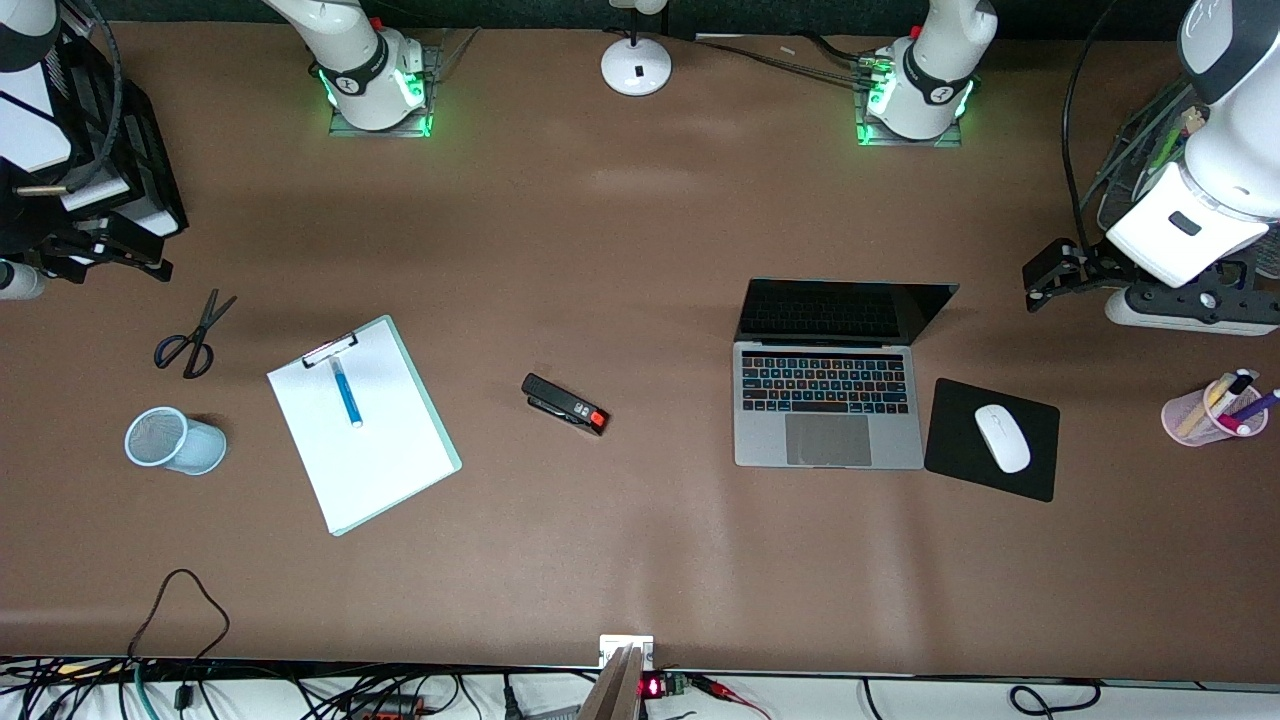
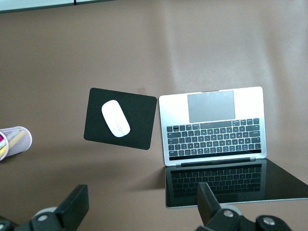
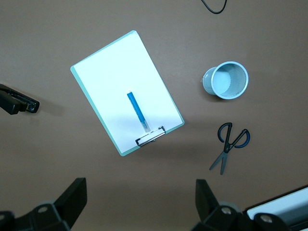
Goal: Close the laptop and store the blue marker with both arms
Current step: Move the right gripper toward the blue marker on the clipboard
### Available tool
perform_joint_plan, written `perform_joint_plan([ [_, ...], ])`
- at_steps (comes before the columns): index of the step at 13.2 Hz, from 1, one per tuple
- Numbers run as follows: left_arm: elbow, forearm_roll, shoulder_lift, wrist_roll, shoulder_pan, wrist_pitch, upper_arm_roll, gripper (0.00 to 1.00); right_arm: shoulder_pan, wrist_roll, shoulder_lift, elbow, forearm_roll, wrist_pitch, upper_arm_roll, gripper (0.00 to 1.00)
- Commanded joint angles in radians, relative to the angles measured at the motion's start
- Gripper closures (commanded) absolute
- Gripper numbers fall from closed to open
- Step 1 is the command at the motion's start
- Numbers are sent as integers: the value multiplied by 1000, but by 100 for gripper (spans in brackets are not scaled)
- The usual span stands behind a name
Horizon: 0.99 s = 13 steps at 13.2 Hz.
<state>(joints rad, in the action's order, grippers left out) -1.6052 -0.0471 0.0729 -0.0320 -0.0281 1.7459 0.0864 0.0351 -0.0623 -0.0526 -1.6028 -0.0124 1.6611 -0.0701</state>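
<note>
The silver-grey laptop [image 1: 828,400] stands open with its black screen [image 1: 840,310] tilted back and its keys lit; it also shows in the left wrist view [image 2: 211,122]. The blue marker [image 1: 346,392] lies on the white paper of a mint clipboard [image 1: 380,450], also in the right wrist view [image 3: 137,111]. My left gripper [image 2: 143,204] is open and empty, high over bare table beside the laptop's screen edge [image 1: 1050,272]. My right gripper [image 3: 139,197] is open and empty, high over bare table off the clipboard's clip end.
A black stapler [image 1: 565,404] lies between clipboard and laptop. Scissors [image 1: 192,335] and an upright light-blue mesh cup [image 1: 175,440] sit toward the right arm's end. A black mouse pad [image 1: 950,450] with a white mouse [image 1: 1002,438] adjoins the laptop. A pink cup [image 1: 1210,412] holds other markers.
</note>
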Motion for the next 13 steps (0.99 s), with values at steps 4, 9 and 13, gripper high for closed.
perform_joint_plan([
  [4, 16, -13, -4, 15, 5, -25, 4, 0, -6, -18, 14, -9, -17, -7, 1, 0],
  [9, 16, -13, -4, 15, 5, -25, 4, 0, -9, -17, -19, -8, -15, 0, 1, 0],
  [13, 47, -14, 16, 12, 5, -25, 3, 0, -3, -18, -96, -12, -17, 35, 4, 0],
])
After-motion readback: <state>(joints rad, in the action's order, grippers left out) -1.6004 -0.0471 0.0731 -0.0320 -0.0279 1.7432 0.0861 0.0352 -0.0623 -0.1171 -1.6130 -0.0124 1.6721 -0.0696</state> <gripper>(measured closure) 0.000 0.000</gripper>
